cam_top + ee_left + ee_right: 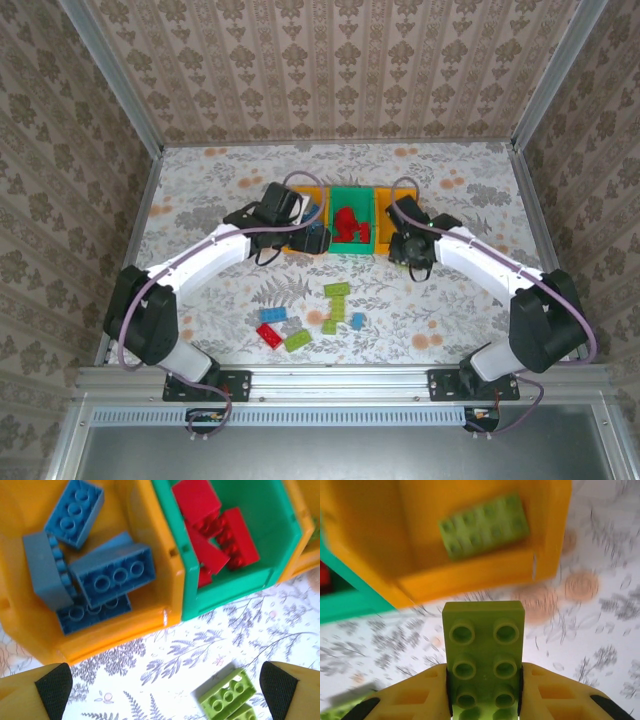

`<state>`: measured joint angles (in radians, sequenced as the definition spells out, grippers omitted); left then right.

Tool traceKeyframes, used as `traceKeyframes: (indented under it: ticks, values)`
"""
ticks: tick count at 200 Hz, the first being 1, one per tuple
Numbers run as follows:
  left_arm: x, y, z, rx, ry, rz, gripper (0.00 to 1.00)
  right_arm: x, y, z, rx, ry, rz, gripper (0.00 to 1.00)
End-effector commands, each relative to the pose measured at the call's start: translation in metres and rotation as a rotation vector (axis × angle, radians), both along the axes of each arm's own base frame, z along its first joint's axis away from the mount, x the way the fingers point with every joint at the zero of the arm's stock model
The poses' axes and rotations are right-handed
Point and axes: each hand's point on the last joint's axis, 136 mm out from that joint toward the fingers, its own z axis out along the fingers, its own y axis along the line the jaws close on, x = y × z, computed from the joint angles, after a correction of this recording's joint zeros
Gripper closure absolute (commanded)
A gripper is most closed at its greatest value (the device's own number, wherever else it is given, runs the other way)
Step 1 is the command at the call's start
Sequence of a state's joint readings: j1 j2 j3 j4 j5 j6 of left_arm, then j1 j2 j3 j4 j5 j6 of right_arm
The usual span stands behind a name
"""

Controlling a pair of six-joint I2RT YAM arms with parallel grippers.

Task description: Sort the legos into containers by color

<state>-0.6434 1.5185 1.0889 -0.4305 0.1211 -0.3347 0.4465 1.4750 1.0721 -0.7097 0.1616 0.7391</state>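
My right gripper (484, 682) is shut on a light green lego (484, 640) with its studs facing the camera, held above the table just in front of the right orange bin (470, 577). Another light green lego (485, 525) lies inside that bin. Seen from above, the right gripper (405, 250) hangs by the bin's near right corner. My left gripper (165, 697) is open with nothing between its fingers, above the front part of the left orange bin (120, 630), which holds several blue legos (112, 572). The green bin (235, 587) holds red legos (220, 535).
Loose legos lie on the patterned table in front of the bins: light green ones (336, 290) (297, 340), blue ones (272, 314) (357, 320) and a red one (268, 334). A light green lego (227, 695) lies near the left gripper's right finger.
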Motion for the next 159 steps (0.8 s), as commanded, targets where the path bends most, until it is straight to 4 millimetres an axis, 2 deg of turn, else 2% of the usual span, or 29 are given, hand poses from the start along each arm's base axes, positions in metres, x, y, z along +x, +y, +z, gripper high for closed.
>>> traceKeyframes:
  ticks: [1,38,66,115,140,159]
  values:
    - [-0.013,0.019,-0.014,0.056,0.024,0.024,0.00,0.025,-0.012,0.015,-0.089,-0.032,0.043,0.66]
    - [-0.033,0.050,-0.032,0.125,0.084,0.123,0.00,0.074,-0.015,0.013,-0.167,-0.025,0.088,0.67]
    - [-0.054,0.070,-0.043,0.157,0.156,0.205,0.00,0.098,-0.019,-0.001,-0.209,0.000,0.100,0.64]
    - [-0.090,0.092,-0.068,0.164,0.270,0.290,0.00,0.112,-0.020,-0.025,-0.219,0.048,0.109,0.57]
    - [-0.109,0.109,-0.077,0.209,0.328,0.334,0.00,0.114,-0.017,-0.025,-0.205,0.041,0.113,0.51]
    - [-0.120,0.113,-0.079,0.194,0.360,0.369,0.00,0.115,-0.016,-0.023,-0.199,0.033,0.114,0.49]
